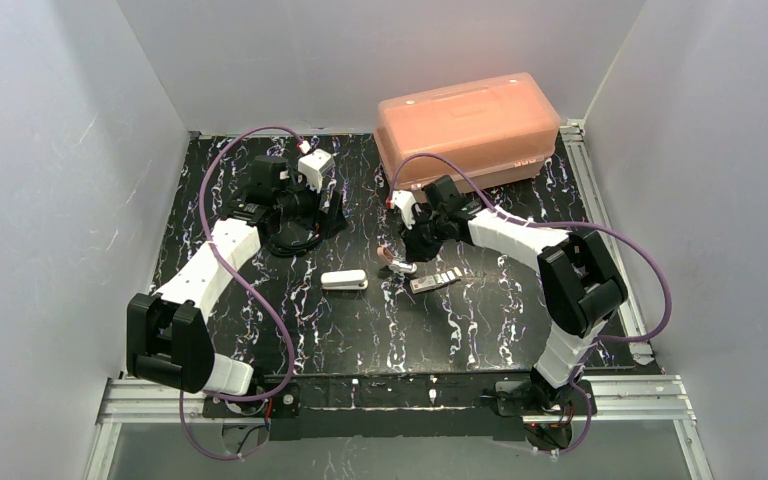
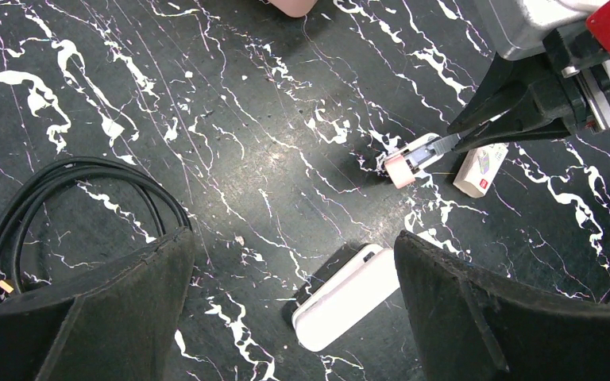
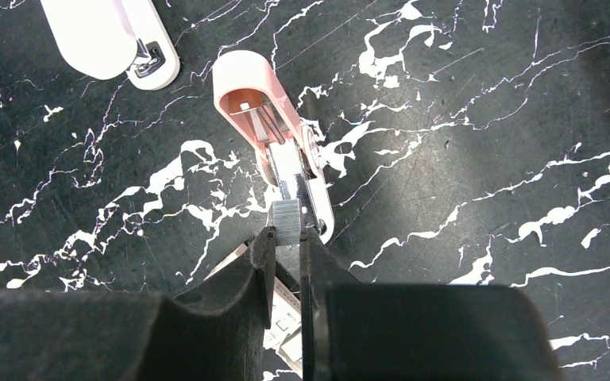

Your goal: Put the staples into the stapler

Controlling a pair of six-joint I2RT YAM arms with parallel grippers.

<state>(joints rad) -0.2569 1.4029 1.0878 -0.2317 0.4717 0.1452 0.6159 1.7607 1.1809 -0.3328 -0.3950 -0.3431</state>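
Observation:
The white stapler (image 1: 345, 280) lies flat mid-table, and in the left wrist view the stapler (image 2: 345, 300) sits below and between the wide-apart fingers of my open left gripper (image 2: 294, 236), untouched. My right gripper (image 3: 287, 232) is shut on a short silver strip of staples (image 3: 287, 218). The strip's front end rests over the silvery channel of a shorter pinkish piece (image 3: 254, 99) that lies open on the table. From above, the right gripper (image 1: 392, 256) hovers at that pinkish piece (image 1: 400, 265). The left gripper (image 1: 312, 222) stays back left.
A whitish staple packet (image 1: 435, 282) lies just right of the pinkish piece, partly under my right fingers (image 3: 230, 294). A translucent orange box (image 1: 468, 125) stands at the back right. A black cable loop (image 2: 55, 190) lies near the left arm. White walls enclose the table.

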